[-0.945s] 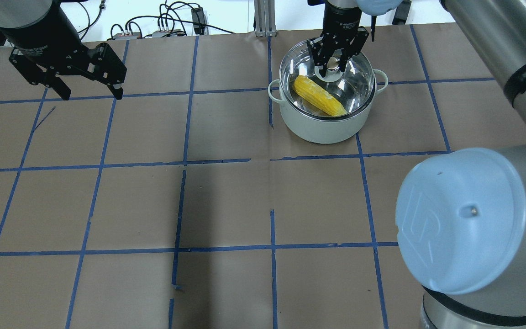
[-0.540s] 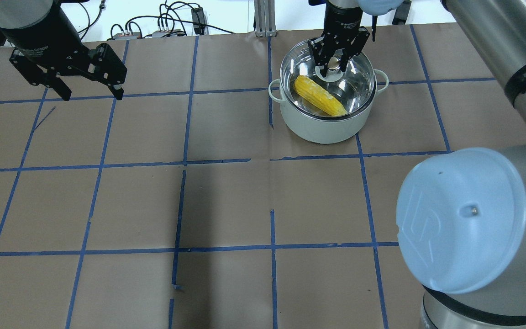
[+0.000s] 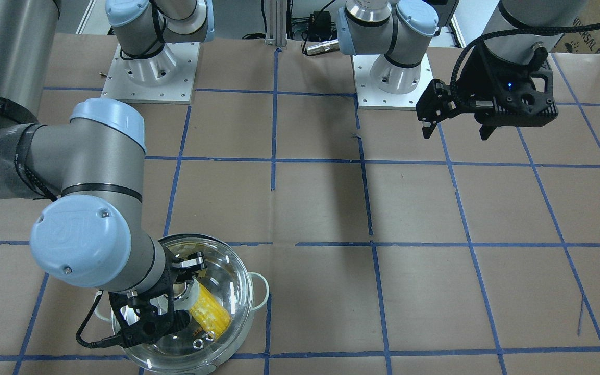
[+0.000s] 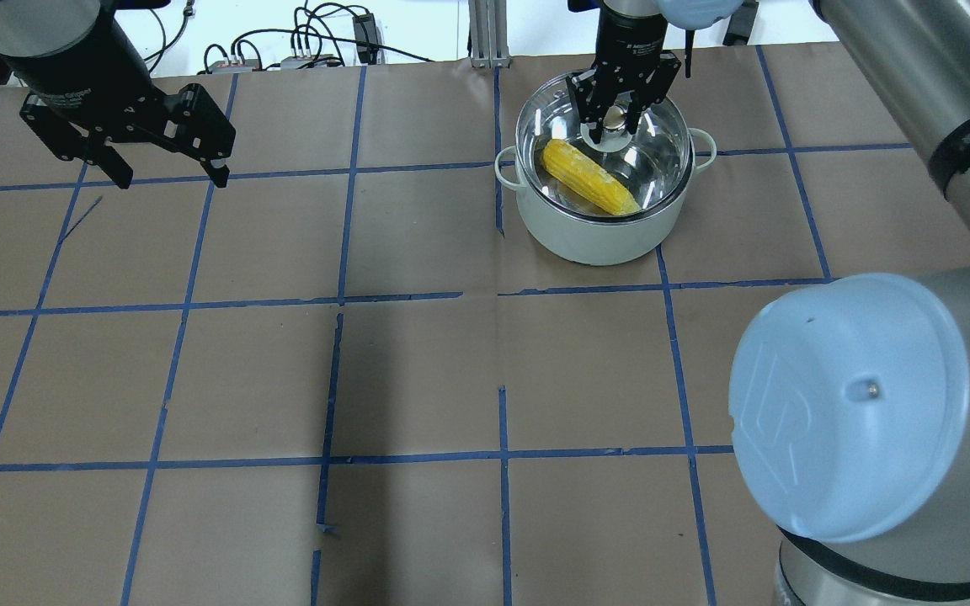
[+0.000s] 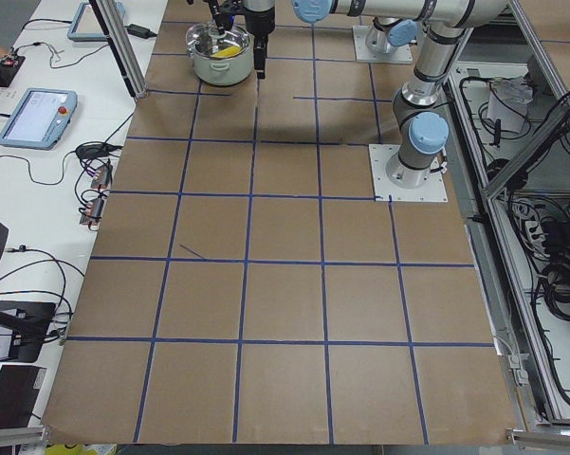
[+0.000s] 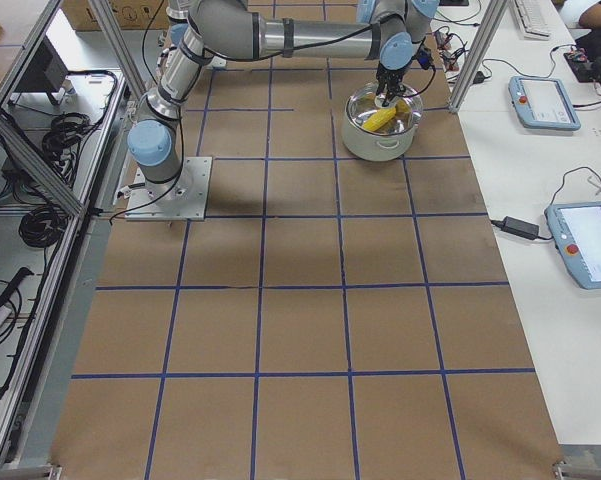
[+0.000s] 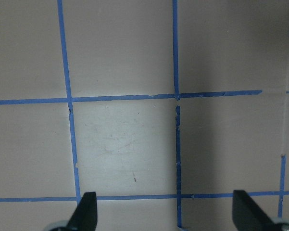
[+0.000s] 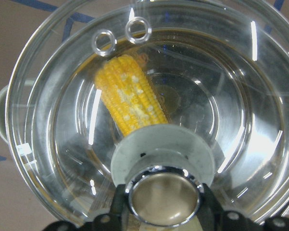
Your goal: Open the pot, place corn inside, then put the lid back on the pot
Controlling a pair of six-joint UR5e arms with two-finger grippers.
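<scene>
The pot [image 4: 586, 236] stands at the far right of the table, mint-white outside, with the yellow corn [image 4: 590, 177] lying inside. The clear glass lid [image 4: 662, 143] covers the pot's mouth; I cannot tell whether it rests fully on the rim. My right gripper [image 4: 615, 122] is shut on the lid's knob [image 8: 163, 197], one finger on each side. The wrist view shows the corn [image 8: 130, 103] through the glass and two steam holes [image 8: 104, 41]. My left gripper [image 4: 171, 180] is open and empty above the far left of the table, also seen in the front view [image 3: 455, 135].
Brown paper with blue tape lines covers the table [image 4: 418, 379]. My right arm's elbow [image 4: 864, 404] hangs over the near right. Cables and boxes [image 4: 300, 50] lie beyond the far edge. Tablets [image 6: 545, 100] sit on a side bench.
The right gripper stays shut on the knob with only a slight shift over the pot. The left gripper has barely moved.
</scene>
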